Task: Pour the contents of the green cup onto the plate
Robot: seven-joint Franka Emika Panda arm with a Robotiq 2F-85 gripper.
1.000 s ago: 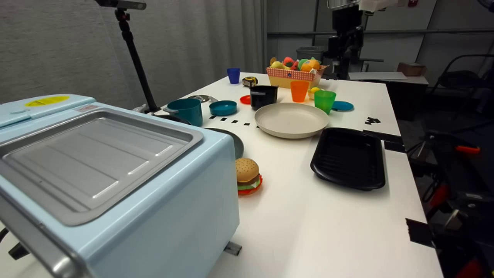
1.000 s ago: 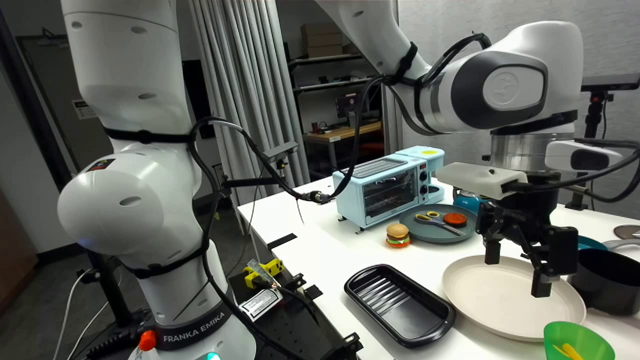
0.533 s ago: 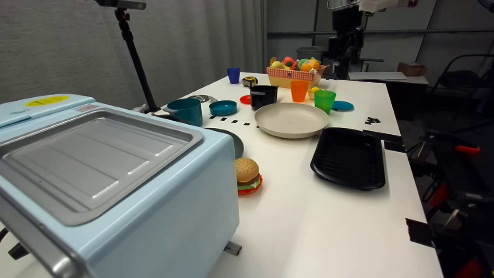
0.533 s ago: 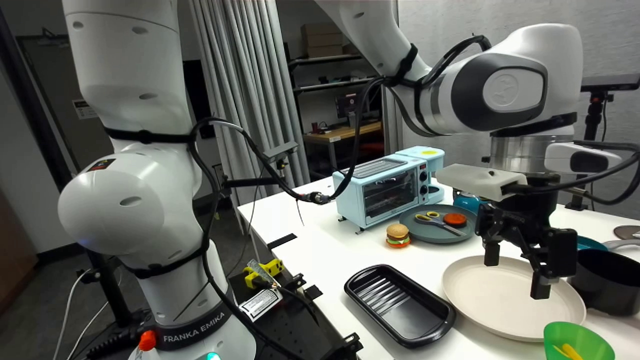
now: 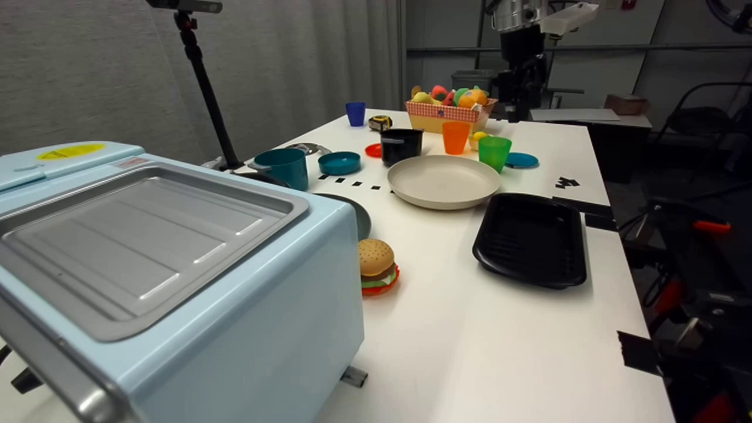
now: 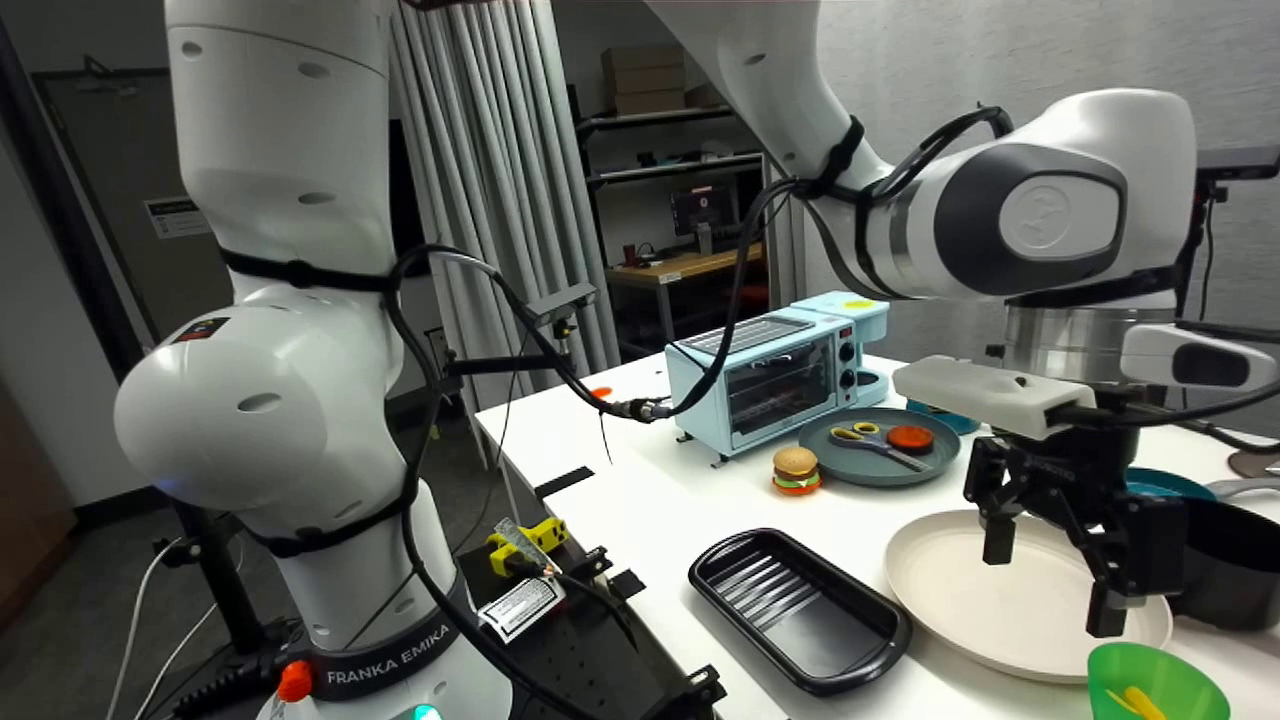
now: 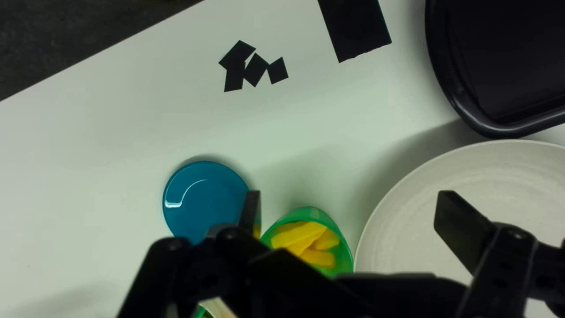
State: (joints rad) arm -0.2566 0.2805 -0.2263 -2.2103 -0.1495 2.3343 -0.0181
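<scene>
My hand (image 6: 1052, 588) now sits lower, closer to green cup (image 5: 494, 154); spread, holding nothing. Cup upright just beside plate (image 5: 443, 181), toward edge of surface (image 5: 437, 352) farthest from toaster oven (image 6: 770, 385), yellow pieces (image 7: 304, 242) inside. Grasp approach, I judge; pour not begun.

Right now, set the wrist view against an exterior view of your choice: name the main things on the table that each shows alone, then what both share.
Only in the wrist view: the blue disc and a cluster of small black patches.

Only in an exterior view: the light-blue toaster oven, the burger, the scissors on the grey plate, and the black pot.

In both: the green cup with yellow pieces inside, the cream plate, the black tray and the open hand. The wrist view cuts the plate and tray off at the right.
</scene>
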